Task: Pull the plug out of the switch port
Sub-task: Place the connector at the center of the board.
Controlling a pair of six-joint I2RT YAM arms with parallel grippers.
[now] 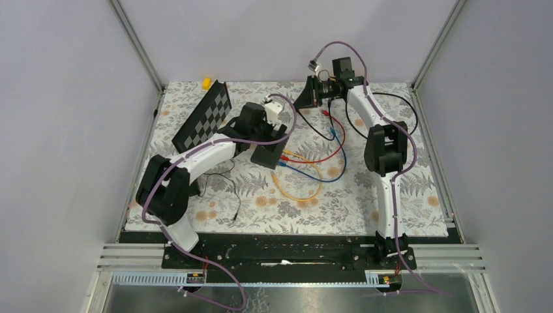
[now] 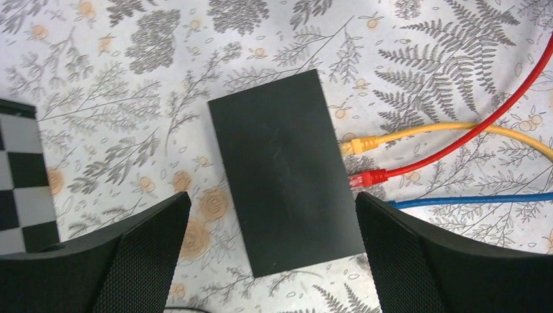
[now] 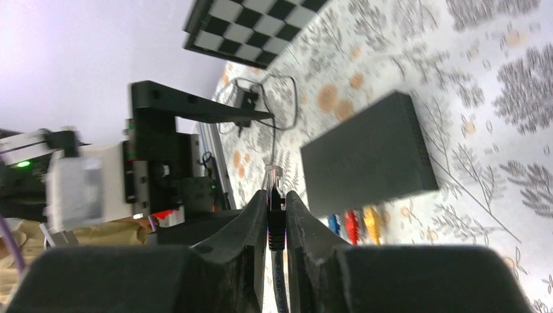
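Note:
The switch (image 1: 269,155) is a flat matte-black box lying on the fern-patterned cloth. It also shows in the left wrist view (image 2: 287,173) and the right wrist view (image 3: 365,156). A yellow plug (image 2: 358,143) and a red plug (image 2: 368,177) sit at its port edge, and a blue cable (image 2: 469,201) runs in beside them. My left gripper (image 2: 272,199) is open and hovers over the switch, one finger on each side of it. My right gripper (image 3: 275,192) is shut on a black plug (image 3: 276,212) with a clear tip, held at the far back of the table (image 1: 305,96), away from the switch.
A black-and-grey chequered board (image 1: 203,114) lies at the back left with a small yellow object (image 1: 207,83) behind it. A thin black wire (image 1: 228,192) trails near the left arm. Yellow, red, blue and black cables loop between the arms (image 1: 306,176). Metal frame posts edge the table.

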